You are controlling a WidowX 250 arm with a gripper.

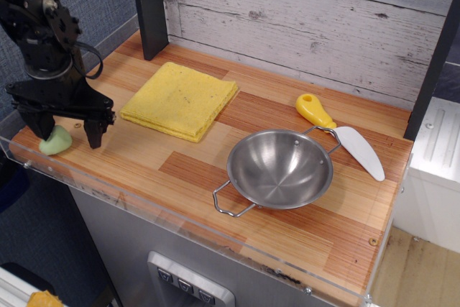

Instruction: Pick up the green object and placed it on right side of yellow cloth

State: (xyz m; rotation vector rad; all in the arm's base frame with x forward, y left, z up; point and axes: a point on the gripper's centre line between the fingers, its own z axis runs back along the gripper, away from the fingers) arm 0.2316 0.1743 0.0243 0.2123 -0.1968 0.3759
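1. The gripper (68, 133) hangs over the near left corner of the counter (215, 170), its two black fingers spread wide apart and pointing down. The left fingertip (44, 131) is at, or in front of, the top left edge of the green object (55, 141); whether it touches cannot be told. The right finger stands clear, over bare wood. Nothing is held.

2. The green object lies at the near left corner, close to the clear front lip of the counter. It sits at the left end of the span between the fingers, not centred in it.

3. It looks like a small, soft, rounded lump, most likely very light and easily squashed. A gentle squeeze across its widest part, low down near the wood, should hold it best; a pinch on the rounded top could let it pop out or roll toward the edge.

4. To my eye, the claw needs to shift left so the lump sits between both fingers before they come together.

5. The yellow cloth (180, 98) lies flat and folded, farther back and to the right of the claw, well apart from the lump.

6. Right of the cloth is a strip of bare wood, then the steel bowl (279, 169) nearer the front and the yellow-handled spatula (338, 134) beyond it. That bare strip looks like the drop spot, with the bowl's rim the thing to avoid.
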